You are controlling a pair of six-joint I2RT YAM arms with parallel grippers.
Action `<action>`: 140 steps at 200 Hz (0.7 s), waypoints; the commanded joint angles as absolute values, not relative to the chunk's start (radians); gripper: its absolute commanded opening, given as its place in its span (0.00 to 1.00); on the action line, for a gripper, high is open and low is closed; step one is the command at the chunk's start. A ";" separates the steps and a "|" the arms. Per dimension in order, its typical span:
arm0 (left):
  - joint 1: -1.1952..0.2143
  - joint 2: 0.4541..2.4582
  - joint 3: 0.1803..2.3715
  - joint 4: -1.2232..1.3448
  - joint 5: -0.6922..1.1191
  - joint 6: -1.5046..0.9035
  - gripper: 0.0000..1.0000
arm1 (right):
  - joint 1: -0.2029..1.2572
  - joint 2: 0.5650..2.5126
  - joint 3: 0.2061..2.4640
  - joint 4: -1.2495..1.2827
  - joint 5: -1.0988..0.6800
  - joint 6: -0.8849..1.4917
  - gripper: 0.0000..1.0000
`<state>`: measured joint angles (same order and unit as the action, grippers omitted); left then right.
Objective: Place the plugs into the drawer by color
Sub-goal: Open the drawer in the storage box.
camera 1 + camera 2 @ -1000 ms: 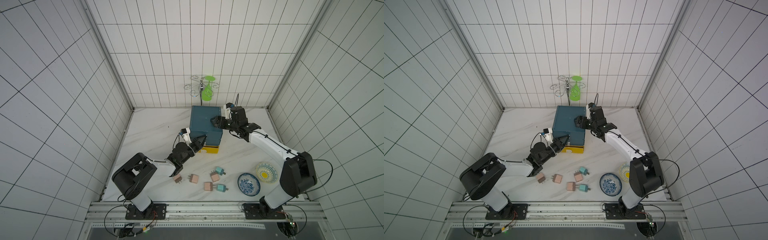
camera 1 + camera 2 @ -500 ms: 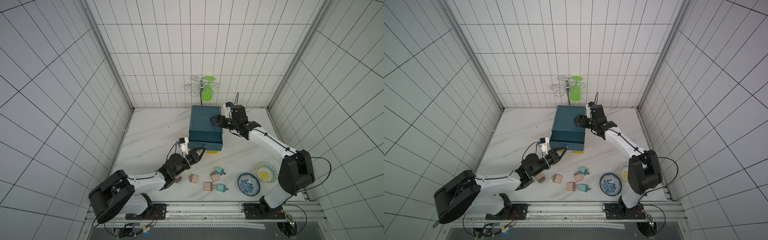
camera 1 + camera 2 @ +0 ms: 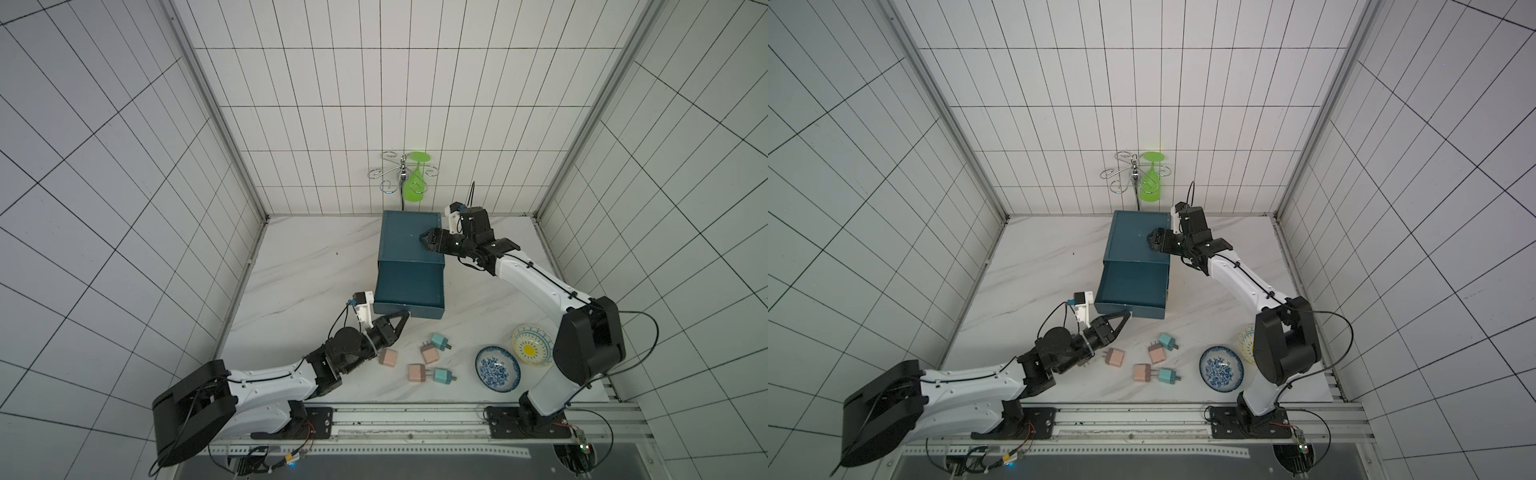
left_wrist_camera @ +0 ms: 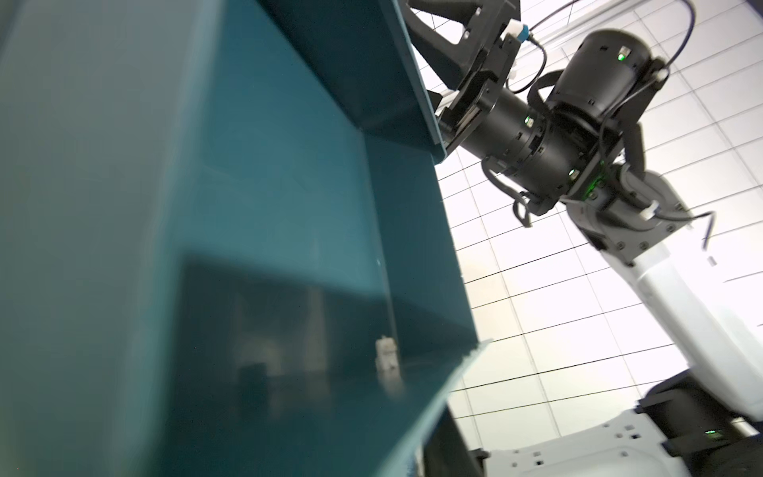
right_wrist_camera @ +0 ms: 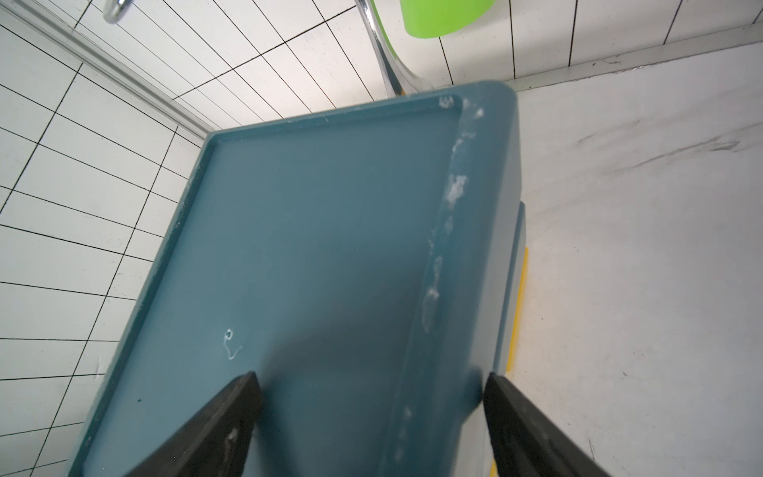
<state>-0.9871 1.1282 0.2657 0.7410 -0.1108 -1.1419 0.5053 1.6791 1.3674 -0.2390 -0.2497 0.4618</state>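
one drawer (image 3: pixel 409 289) has just slid out; left tool (image 3: pixel 405 318) at its front, grip unclear; right tool (image 3: pixel 426 241) spread over chest (image 3: pixel 401 237); plugs (image 3: pixel 388 357) wait on worktop (image 3: pixel 311 270).

Left arm (image 3: pixel 270 380) stretched low and forward, right arm (image 3: pixel 536 282) bent inward, its fingers (image 5: pixel 214 429) spread wide.

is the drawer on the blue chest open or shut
Open. In both top views a teal drawer juts forward out of the chest, its inside floor showing.
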 commanded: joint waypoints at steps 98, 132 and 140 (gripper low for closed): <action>-1.001 0.725 0.233 0.121 -0.191 -1.033 0.83 | 0.532 1.496 1.406 -0.660 -0.063 0.402 0.93; -0.996 0.503 0.276 -0.300 -0.223 -0.940 0.84 | 0.591 1.207 1.227 -0.831 -0.017 0.430 0.92; -0.997 0.465 0.291 -0.393 -0.237 -0.929 0.84 | 0.637 1.144 1.188 -0.876 0.008 0.448 0.92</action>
